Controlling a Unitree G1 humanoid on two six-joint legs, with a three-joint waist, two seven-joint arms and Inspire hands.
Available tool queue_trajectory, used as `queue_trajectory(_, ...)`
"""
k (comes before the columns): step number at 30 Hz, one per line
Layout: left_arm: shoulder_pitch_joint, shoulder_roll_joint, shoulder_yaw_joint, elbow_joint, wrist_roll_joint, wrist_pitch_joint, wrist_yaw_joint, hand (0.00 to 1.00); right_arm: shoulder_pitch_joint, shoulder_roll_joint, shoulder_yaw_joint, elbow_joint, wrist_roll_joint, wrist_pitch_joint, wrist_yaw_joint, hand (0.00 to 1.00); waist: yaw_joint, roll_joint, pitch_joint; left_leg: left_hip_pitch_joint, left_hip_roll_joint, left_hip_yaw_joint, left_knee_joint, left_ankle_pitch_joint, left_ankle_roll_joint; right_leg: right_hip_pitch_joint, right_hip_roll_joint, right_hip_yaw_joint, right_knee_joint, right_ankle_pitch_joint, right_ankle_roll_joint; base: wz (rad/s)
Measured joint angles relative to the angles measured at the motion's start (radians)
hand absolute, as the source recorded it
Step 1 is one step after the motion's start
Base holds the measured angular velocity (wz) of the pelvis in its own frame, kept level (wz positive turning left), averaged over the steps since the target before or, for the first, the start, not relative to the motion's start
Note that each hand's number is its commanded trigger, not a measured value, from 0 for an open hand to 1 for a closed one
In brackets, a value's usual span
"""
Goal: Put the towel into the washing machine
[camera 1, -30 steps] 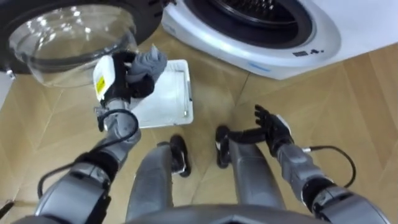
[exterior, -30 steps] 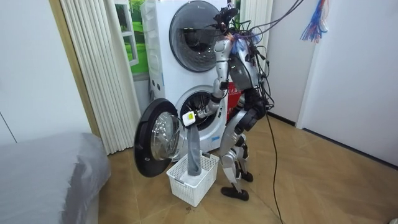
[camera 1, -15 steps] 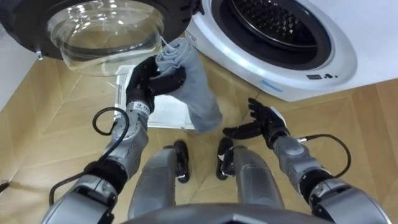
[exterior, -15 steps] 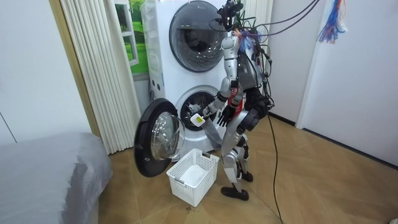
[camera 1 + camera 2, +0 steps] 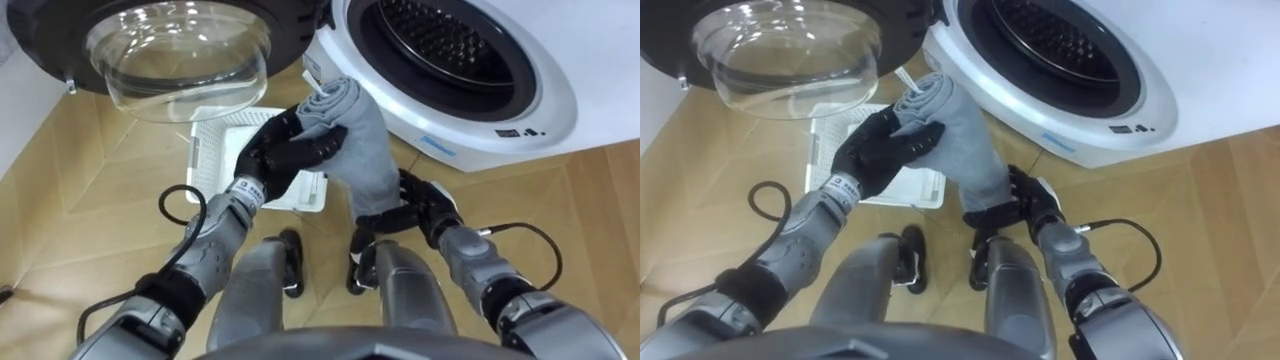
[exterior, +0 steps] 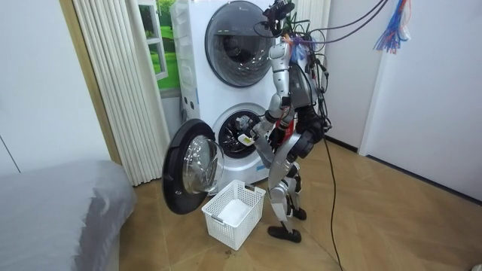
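Everything is placed against the drum opening [image 5: 445, 45] of the washing machine [image 5: 545, 95]. In the room view, far to the left of that opening, are a grey bed [image 6: 53, 211] and a pale curtain [image 6: 113, 83]. Nearer on the left, the round door [image 5: 175, 50] hangs swung wide, its clear glass bowl facing sideways. On the wooden floor below and left of the opening sits a white basket [image 5: 210, 155].

Closer to the opening, the left hand [image 5: 285, 150] has its fingers curled tightly round the bunched upper part of the grey towel [image 5: 365, 140], holding it clear of the basket. The towel's top is just in front of the opening's lower left rim, and the rest hangs toward the floor. Below the opening, the right hand [image 5: 420, 210] has its fingers spread and relaxed at the towel's hanging end. I cannot tell whether they touch it.

By my reading the pickup is done and the task is roughly halfway: the towel is raised and near the opening, but none of it is inside the drum. What is left is to carry it over the rim, feed the trailing end in and let go. The door stands well left of the opening, so the way in looks free; the long hanging tail is the likeliest thing to snag on the rim or drop outside
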Motion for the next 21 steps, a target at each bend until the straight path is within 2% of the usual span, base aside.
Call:
queue_trajectory(7,0.0,-0.001,0.001,0.0,-0.012,0.028,-0.059,1.0,0.009,-0.005,0.0,0.001,-0.008,0.0,0.002,0.01,0.0,0.006,-0.004,0.006,0.002,0.002,-0.001,0.001,-0.001,0.006,0.001,-0.001,0.0,0.001,-0.001,0.0)
queue_trajectory(8,0.0,-0.004,0.0,0.0,-0.018,0.035,-0.064,1.0,0.013,-0.007,0.001,0.0,-0.008,0.0,0.002,0.63,0.0,0.008,-0.0048,0.007,0.002,0.001,-0.002,0.001,-0.001,0.009,0.001,-0.002,-0.002,0.001,-0.001,0.03)
queue_trajectory(9,0.0,-0.006,0.0,0.0,-0.019,0.038,-0.065,1.0,0.016,-0.007,0.001,0.001,-0.008,0.0,0.002,1.0,0.0,0.009,-0.0056,0.008,0.002,-0.001,-0.002,0.001,-0.001,0.011,0.001,-0.004,-0.004,0.001,-0.001,0.05)
queue_trajectory(10,-0.001,-0.011,0.0,0.0,-0.02,0.046,-0.066,1.0,0.021,-0.008,0.001,0.001,-0.008,0.004,0.002,1.0,0.0,0.013,-0.0081,0.009,0.003,-0.004,-0.003,0.001,-0.002,0.018,0.002,-0.01,-0.012,0.003,-0.002,0.06)
queue_trajectory(13,-0.002,-0.021,-0.001,-0.008,-0.039,0.067,-0.069,1.0,0.027,-0.006,0.001,0.001,-0.008,0.012,0.003,1.0,0.0,0.015,-0.009,0.02,0.001,-0.007,-0.016,0.002,-0.004,0.028,0.002,-0.012,-0.022,0.004,-0.002,0.02)
queue_trajectory(16,-0.008,-0.037,-0.003,-0.011,-0.046,0.073,-0.085,1.0,0.023,-0.008,0.001,0.011,-0.008,0.019,-0.001,1.0,0.0,0.014,-0.0089,0.021,0.001,-0.007,-0.022,0.004,-0.006,0.028,0.003,-0.012,-0.027,0.004,-0.002,0.0)
queue_trajectory(21,-0.011,-0.043,-0.024,-0.03,-0.078,0.077,-0.124,1.0,0.014,-0.014,-0.002,0.028,-0.02,0.046,-0.002,1.0,-0.005,0.013,-0.0077,0.021,0.002,-0.005,-0.027,0.004,-0.007,0.027,0.005,-0.007,-0.032,0.004,-0.002,-0.01)
